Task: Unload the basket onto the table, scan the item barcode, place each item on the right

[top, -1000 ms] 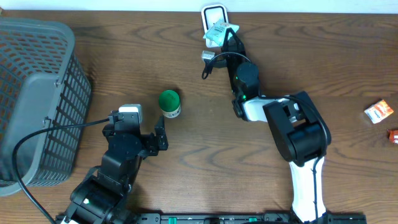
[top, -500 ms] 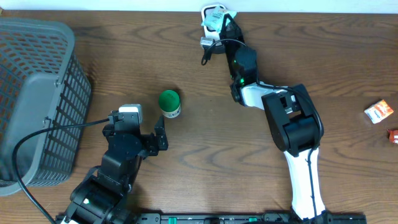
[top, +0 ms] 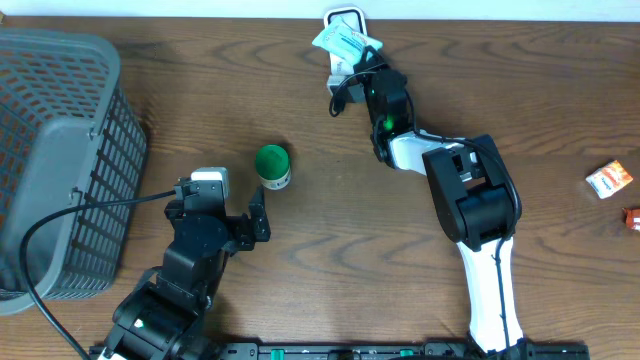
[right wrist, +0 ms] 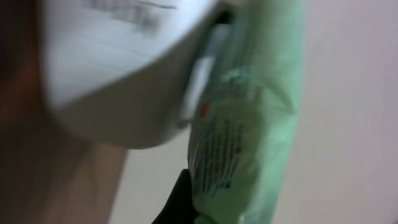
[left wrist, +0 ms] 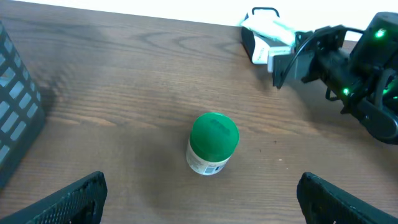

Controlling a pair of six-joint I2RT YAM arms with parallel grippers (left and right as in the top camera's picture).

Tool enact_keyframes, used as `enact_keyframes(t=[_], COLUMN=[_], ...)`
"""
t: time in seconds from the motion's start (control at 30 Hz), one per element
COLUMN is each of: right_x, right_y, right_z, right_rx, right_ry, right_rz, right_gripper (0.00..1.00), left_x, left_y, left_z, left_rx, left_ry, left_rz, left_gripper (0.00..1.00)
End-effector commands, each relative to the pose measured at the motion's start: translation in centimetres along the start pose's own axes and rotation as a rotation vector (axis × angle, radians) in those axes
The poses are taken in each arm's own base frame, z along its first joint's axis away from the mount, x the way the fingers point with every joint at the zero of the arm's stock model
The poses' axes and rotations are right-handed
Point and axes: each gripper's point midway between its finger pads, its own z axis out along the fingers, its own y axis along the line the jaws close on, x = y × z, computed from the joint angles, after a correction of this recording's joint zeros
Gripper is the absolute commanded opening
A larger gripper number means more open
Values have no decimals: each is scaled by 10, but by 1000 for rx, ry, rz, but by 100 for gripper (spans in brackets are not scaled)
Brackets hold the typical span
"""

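A pale green and white packet (top: 340, 42) is held at the far edge of the table, with my right gripper (top: 357, 60) shut on it. It hangs right over the white, black-rimmed scanner (top: 346, 16). In the right wrist view the green packet (right wrist: 249, 118) fills the frame beside the scanner's blurred white body (right wrist: 112, 74), and one black fingertip (right wrist: 181, 200) presses its lower edge. My left gripper (top: 222, 214) stands open on the left. A green-lidded jar (left wrist: 212, 142) stands upright ahead of my left gripper (left wrist: 202, 208), untouched.
A large grey mesh basket (top: 60, 150) fills the left side. An orange packet (top: 609, 180) and a red item (top: 632, 218) lie at the right edge. The green-lidded jar (top: 272, 166) stands between the two arms.
The right gripper has carried the packet down and to the left, over the scanner, and the packet has tilted. The left arm and the jar have not moved.
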Motion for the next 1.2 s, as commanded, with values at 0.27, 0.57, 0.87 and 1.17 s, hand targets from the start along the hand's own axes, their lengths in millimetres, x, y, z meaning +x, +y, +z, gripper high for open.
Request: enact_keyframes(t=[0.27,0.57,0.87,1.17], right_x=[-2,18,44,41], right_y=[35,10,17,25], right_z=[-1,0,2,2], right_rx=[-121,-23,-48,-84], right_ry=[16,108,168,158], right_rz=[-54,-21,-78,-118], right_gripper=[2,1,1,1], left_x=[-3,-3,-3,-3], left_y=[2,2,2,2], left_z=[0,0,0,0], left_rx=[-13,-13,-13,-13], left_ry=[-11,-11,-11,-11], left_rz=[9,9,9,9], left_gripper=[98,98,98,98])
